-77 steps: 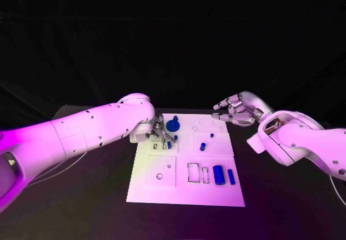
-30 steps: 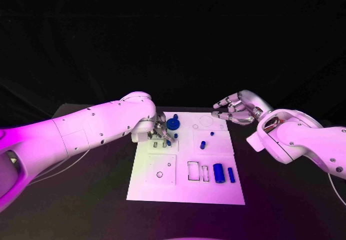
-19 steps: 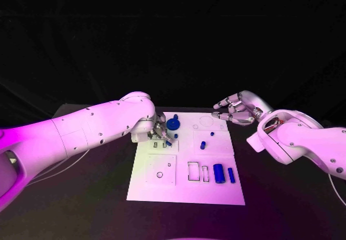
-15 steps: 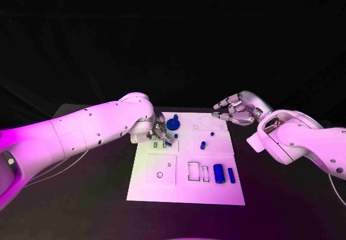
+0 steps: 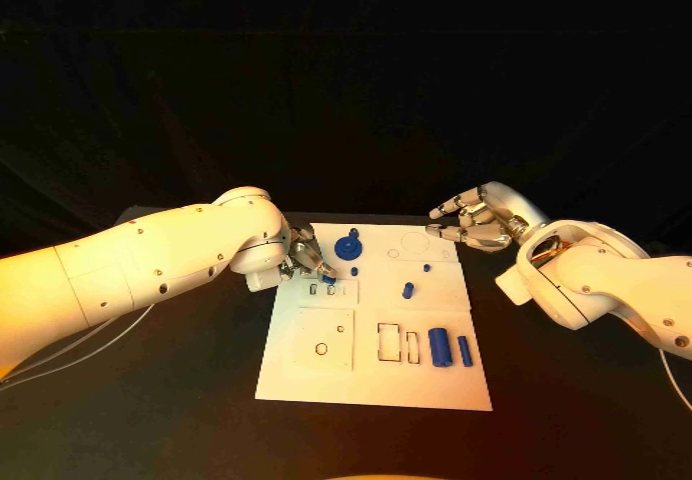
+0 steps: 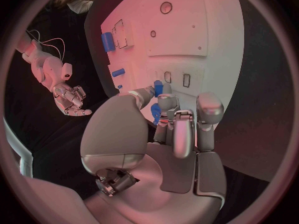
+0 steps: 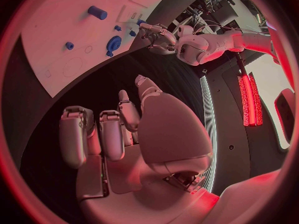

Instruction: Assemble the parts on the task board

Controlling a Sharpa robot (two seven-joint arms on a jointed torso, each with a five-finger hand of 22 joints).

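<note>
- While working over the task board (image 5: 433,385) at mid-worktop, keep the left hand (image 5: 303,258) low near the board's far left corner, wrist steady.
- Fingers (image 6: 167,102) seemingly pinching the small blue part (image 6: 158,88), just over the two narrow slots (image 5: 335,290) by the board's left edge. Likely step: line the part up with one slot, press straight down, release only once seated.
- Right hand (image 5: 476,226) hovering off the board's far right corner, fingers loosely spread, holding nothing; well apart, no hindrance.
- Blue wheel (image 5: 348,247) just beside the working fingers, toward the far edge: probably the nearest thing to knock, so better to come in from the left edge.
- Two blue cylinders (image 5: 437,347) near the right edge, beside an empty rectangular recess (image 5: 388,341).
- Short blue pegs (image 5: 407,291) mid-board, seated or loose impossible to tell; round hole (image 5: 320,350) near the left edge unfilled.
</note>
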